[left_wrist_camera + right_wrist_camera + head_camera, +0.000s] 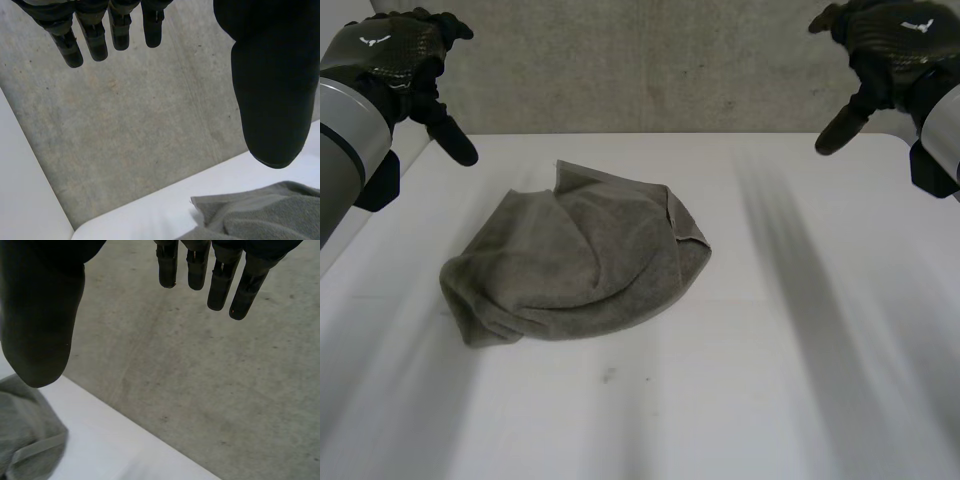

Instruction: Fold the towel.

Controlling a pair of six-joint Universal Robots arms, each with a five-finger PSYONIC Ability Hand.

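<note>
Head view: the towel [580, 255] lies in a rumpled heap on the bench [790, 390], unfolded (no edges lined up). The left hand [395, 55] and right hand [885, 45] hang well apart from it.

Left wrist view: fingers straight, spread, empty.

Right wrist view: likewise empty and relaxed.

As I judge it, all the folding remains.

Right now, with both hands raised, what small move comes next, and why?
Probably lower the left hand and right hand to the towel and spread it flat first: it lies bunched on the table, and both hands hover open, touching nothing.
</note>
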